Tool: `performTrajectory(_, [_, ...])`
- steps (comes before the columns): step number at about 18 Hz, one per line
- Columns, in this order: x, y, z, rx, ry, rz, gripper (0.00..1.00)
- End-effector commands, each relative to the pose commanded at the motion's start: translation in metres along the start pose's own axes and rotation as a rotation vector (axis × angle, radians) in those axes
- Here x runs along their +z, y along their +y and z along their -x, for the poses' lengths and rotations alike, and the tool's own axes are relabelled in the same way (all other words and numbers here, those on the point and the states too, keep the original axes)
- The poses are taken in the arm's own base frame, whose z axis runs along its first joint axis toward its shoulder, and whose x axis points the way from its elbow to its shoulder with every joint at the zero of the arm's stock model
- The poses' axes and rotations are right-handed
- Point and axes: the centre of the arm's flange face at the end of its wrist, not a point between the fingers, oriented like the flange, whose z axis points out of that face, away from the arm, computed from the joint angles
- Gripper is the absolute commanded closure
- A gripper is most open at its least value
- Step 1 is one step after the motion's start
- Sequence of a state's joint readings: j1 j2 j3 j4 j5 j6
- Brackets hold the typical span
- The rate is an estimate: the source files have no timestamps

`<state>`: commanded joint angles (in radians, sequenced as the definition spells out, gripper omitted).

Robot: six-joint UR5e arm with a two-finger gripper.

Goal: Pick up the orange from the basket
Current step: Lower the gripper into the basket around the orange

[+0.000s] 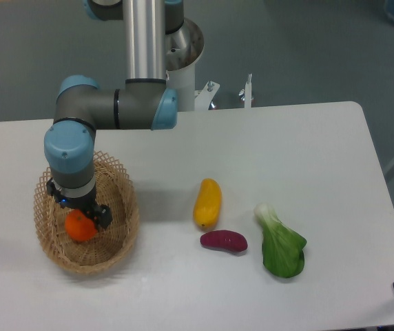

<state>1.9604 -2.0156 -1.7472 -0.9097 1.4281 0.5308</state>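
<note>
The orange (78,228) is a small round bright-orange fruit lying inside the oval wicker basket (122,234) at the table's front left. My gripper (84,219) reaches straight down into the basket, with its dark fingers by the orange. The wrist hides most of the jaws. I cannot tell whether the fingers press on the fruit or stand open.
An elongated yellow-orange fruit (207,203), a purple sweet potato (224,241) and a green leafy vegetable (280,245) lie on the white table to the right of the basket. The arm's base column (145,41) stands at the table's back edge.
</note>
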Motion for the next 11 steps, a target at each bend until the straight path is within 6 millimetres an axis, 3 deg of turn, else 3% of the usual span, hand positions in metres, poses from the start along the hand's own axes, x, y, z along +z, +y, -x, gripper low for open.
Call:
performTrajectory(5, [0.017,-0.004,0.000,-0.018,0.009,0.019,0.00])
performTrajectory(8, [0.018,-0.004,0.001,-0.016,-0.006,0.026,0.01])
performTrajectory(9, [0.016,-0.003,0.002,-0.014,-0.031,0.037,0.06])
performTrajectory(10, [0.016,-0.004,-0.001,-0.005,-0.060,0.054,0.21])
performTrajectory(11, [0.015,-0.003,0.000,-0.004,-0.071,0.054,0.29])
